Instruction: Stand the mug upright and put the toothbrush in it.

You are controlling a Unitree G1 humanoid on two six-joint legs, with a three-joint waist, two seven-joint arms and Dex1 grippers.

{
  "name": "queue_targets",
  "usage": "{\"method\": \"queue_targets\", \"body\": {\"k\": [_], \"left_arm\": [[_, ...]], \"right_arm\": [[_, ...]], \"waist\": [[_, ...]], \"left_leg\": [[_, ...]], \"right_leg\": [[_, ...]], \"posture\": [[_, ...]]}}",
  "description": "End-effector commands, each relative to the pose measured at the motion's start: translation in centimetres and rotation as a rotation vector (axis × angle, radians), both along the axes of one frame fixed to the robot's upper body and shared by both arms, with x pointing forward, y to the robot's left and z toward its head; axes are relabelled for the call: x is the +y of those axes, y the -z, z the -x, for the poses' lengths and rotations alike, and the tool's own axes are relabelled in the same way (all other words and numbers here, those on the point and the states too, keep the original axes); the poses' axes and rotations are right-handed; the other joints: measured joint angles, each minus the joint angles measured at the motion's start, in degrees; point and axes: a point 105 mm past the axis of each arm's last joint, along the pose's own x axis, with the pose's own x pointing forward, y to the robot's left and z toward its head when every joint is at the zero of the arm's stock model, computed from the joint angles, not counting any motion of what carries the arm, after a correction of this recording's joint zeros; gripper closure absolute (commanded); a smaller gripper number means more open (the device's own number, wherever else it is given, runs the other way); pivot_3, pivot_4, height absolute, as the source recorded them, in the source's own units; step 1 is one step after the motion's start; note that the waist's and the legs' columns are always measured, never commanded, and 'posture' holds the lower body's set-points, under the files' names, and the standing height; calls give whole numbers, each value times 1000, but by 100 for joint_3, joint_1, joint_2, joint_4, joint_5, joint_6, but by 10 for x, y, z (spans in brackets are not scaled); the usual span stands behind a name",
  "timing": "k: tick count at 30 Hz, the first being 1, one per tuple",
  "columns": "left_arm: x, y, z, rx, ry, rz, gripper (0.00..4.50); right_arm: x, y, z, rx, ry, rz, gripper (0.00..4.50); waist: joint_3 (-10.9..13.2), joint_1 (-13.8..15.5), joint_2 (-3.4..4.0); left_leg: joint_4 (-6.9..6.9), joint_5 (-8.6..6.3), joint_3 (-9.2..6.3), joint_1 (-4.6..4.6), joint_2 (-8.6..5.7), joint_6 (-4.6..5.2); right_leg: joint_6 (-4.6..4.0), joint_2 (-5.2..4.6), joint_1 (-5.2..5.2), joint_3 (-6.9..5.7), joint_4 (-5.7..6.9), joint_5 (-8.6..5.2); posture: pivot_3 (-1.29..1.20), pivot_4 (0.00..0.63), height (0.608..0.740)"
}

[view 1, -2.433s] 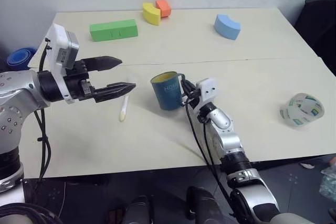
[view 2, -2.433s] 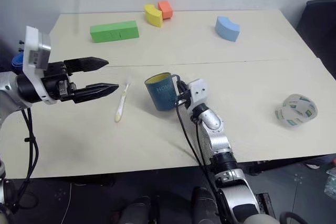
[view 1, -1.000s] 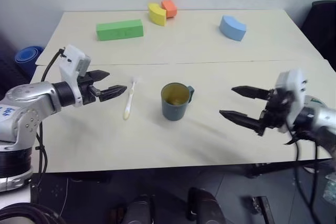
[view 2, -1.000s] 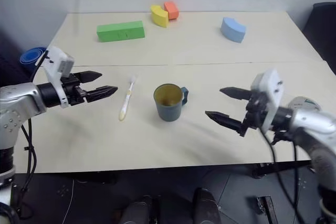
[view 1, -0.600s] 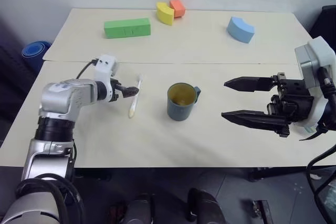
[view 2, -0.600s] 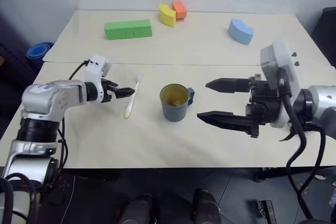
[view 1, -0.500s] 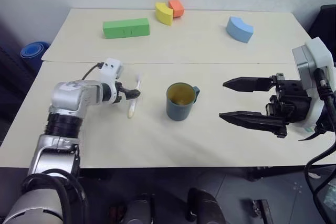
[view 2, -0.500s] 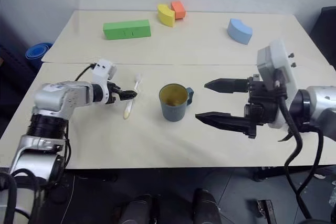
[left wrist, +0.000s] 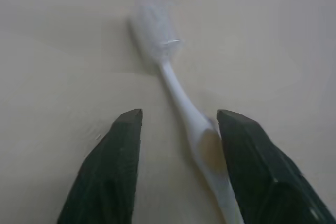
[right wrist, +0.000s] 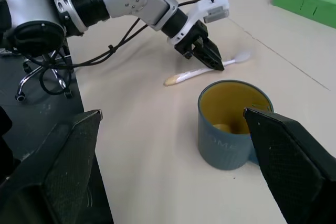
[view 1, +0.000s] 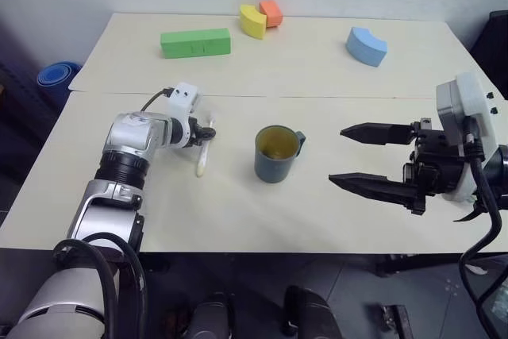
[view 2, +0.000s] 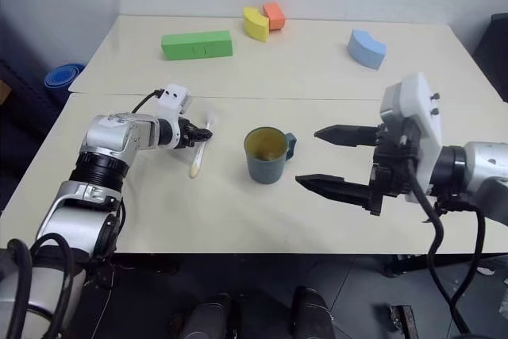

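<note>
A: Toothbrush (view 1: 202, 151) lies flat on the table (view 1: 317, 77), just left of the mug (view 1: 275, 154), which already stands upright with its mouth up.

B: Looks light, stiff, thin and probably slick plastic, so I'd pinch the neck where it widens into the pale handle.

A: That's where the left gripper (left wrist: 178, 121) sits, its 2 fingers straddling the neck, part closed, a gap on one side; not gripping yet.

B: And the right gripper (view 2: 329, 159) hangs wide open beside the mug, holding nothing
</note>
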Motion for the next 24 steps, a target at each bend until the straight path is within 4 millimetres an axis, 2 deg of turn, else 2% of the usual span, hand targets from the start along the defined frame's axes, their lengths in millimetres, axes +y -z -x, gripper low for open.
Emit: {"method": "queue_targets", "body": {"k": [1, 2, 4, 6, 12, 16, 19, 22, 24], "left_arm": [[8, 14, 4, 59, -9, -26, 3316], [10, 14, 4, 60, -11, -27, 3673], [15, 12, 6, 59, -23, -25, 4060], [18, 8, 6, 49, -39, -6, 4153], [4, -59, 3, -175, -16, 304, 4173], [-23, -121, 23, -377, 157, 564, 4173], [-48, -153, 46, -467, 306, 706, 4173], [-67, -174, 64, -542, 410, 818, 4173], [-86, -181, 73, -584, 467, 865, 4173]], "right_arm": [[-5, -11, 3, -83, 41, 16, 0], [-6, -10, 3, -81, 46, 20, 0], [-8, -6, 2, -75, 58, 26, 0], [-9, -4, 2, -72, 70, 29, 0], [-25, -3, -7, -90, 183, -1, 0], [-28, 0, -7, -87, 214, -22, 0], [-31, 1, -8, -92, 237, -33, 0], [-33, 2, -9, -99, 261, -40, 0], [-36, 1, -10, -108, 281, -51, 0]], "waist": [[0, -5, 0], [0, -7, 0], [0, -12, 0], [0, -19, -1], [6, -49, -12], [8, -27, -16], [8, -28, -16], [8, -33, -16], [8, -35, -15]], "left_leg": [[0, 0, 0, 0, 0, 0], [0, 0, 0, 0, 0, 0], [0, 0, 1, 0, 0, 0], [-1, 0, 0, 0, 0, 0], [-2, 0, -2, -7, 3, 0], [2, 0, -8, -13, 2, 0], [1, 0, -11, -13, 1, 0], [2, 0, -11, -11, 1, 0], [2, 0, -9, -10, 1, 0]], "right_leg": [[0, 0, 0, 0, 0, 0], [0, 0, 0, 0, -1, 0], [0, 0, 0, 0, 0, 0], [0, 0, 0, 0, 0, 0], [0, 0, -7, -1, 0, 0], [2, -4, -6, -6, 0, 1], [4, -5, -6, -8, 0, 2], [4, -5, -4, -7, 0, 2], [4, -4, -4, -5, -1, 2]], "posture": [[0, 150, 740], [0, 150, 740], [0, 150, 740], [0, 150, 740], [0, 150, 740], [0, 150, 740], [0, 150, 740], [0, 150, 740], [0, 150, 740]]}}
